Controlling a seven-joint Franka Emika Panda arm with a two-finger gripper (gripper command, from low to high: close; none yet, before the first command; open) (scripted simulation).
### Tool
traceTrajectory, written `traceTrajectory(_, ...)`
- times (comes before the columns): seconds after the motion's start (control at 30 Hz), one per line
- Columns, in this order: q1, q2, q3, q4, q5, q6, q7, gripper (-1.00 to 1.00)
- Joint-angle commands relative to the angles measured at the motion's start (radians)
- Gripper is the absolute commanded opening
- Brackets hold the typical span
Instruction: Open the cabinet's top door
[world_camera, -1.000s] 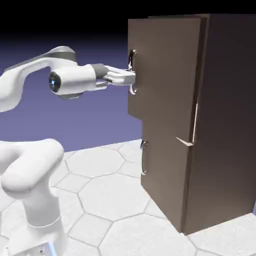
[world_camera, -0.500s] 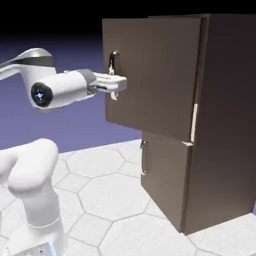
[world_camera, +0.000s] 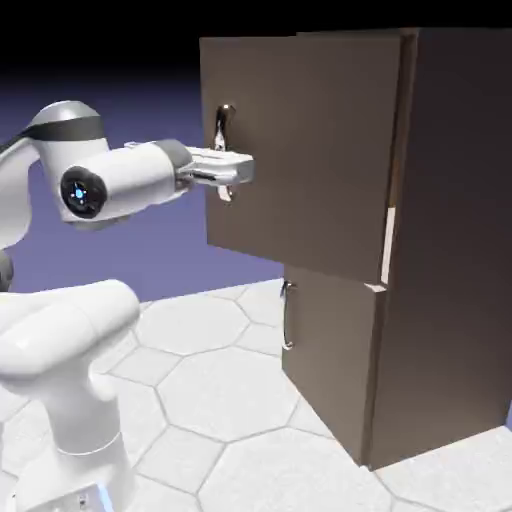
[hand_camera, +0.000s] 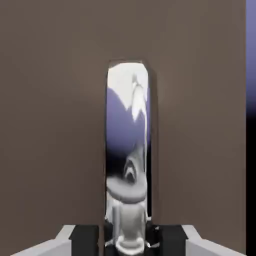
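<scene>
Two stacked doors on the cabinet (world_camera: 440, 250), top door (world_camera: 300, 150) swung partly out from the cabinet's front, fingers (world_camera: 238, 162) clamped on its silver handle (hand_camera: 127, 155), lower door (world_camera: 330, 360) flush, white hexagon-tiled surface (world_camera: 220, 400) beneath.

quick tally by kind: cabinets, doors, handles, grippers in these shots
cabinet: 1
doors: 2, the top door swung partly open and the lower door shut
handles: 2, the top handle clamped in the gripper, the lower handle free
gripper: 1
total: 6
</scene>
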Motion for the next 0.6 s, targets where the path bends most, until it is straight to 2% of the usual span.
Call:
traceTrajectory(0.0,-0.025,0.015,-0.025,0.001,-0.013,-0.044,-0.014,-1.0)
traceTrajectory(0.27,-0.007,0.29,-0.295,0.071,-0.277,-0.247,-0.213,-1.0)
traceTrajectory(0.57,0.092,0.616,-0.51,0.229,-0.528,-0.431,-0.405,-1.0)
